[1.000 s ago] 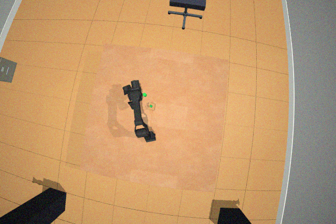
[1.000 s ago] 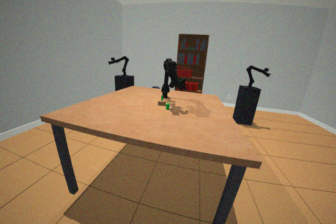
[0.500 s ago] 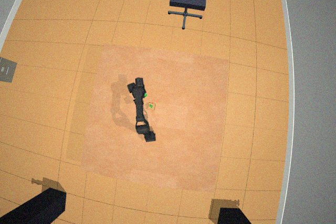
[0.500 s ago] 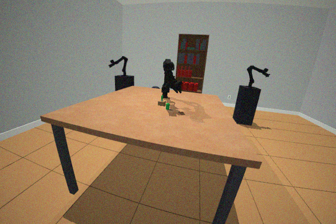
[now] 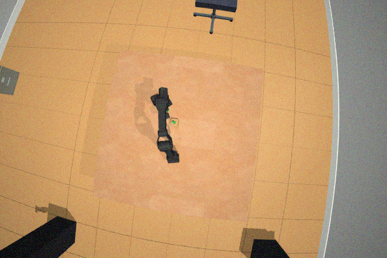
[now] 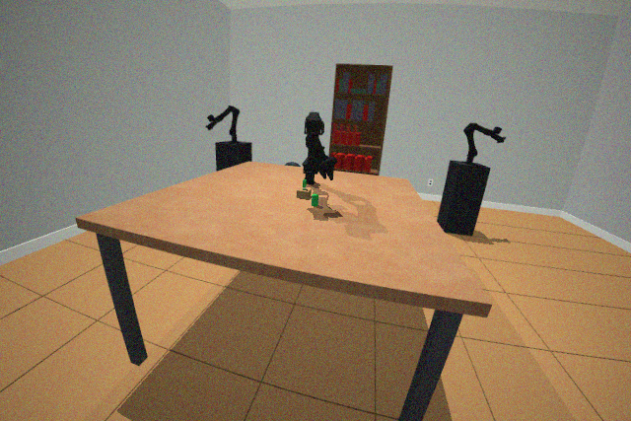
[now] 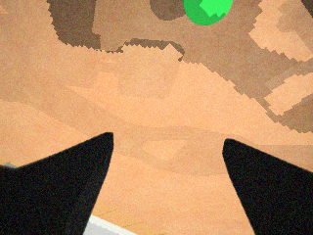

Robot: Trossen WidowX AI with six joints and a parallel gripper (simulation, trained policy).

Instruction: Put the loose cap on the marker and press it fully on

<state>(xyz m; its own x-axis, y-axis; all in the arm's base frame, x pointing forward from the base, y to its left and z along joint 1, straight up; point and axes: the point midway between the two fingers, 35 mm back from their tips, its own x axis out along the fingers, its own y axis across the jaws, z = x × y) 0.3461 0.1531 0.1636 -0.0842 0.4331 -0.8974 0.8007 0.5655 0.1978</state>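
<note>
Evidently the approach to the cap (image 6: 315,199) (image 7: 202,12) is in hand: it stands loose on the desk (image 5: 218,102) (image 6: 229,223) near the holder block (image 5: 177,124) (image 6: 304,194), the hand (image 6: 328,177) (image 7: 168,143) is apart and holds nothing, and the next move likely requires centring over it before descending.

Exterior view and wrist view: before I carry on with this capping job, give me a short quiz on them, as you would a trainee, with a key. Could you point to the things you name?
1. True or false: the green cap (image 5: 167,110) (image 6: 315,200) (image 7: 201,16) stands on the table (image 5: 218,167) (image 6: 229,223) (image 7: 166,113), apart from the marker (image 5: 173,121) (image 6: 304,183).
2. Which fits the claw (image 6: 329,176) (image 7: 168,143)?
A) shut on the cap
B) open, with nothing between its fingers
C) shut on the marker
3. Fill in: the marker stands upright in the holder ____.

Key: 1 true; 2 B; 3 block
</note>
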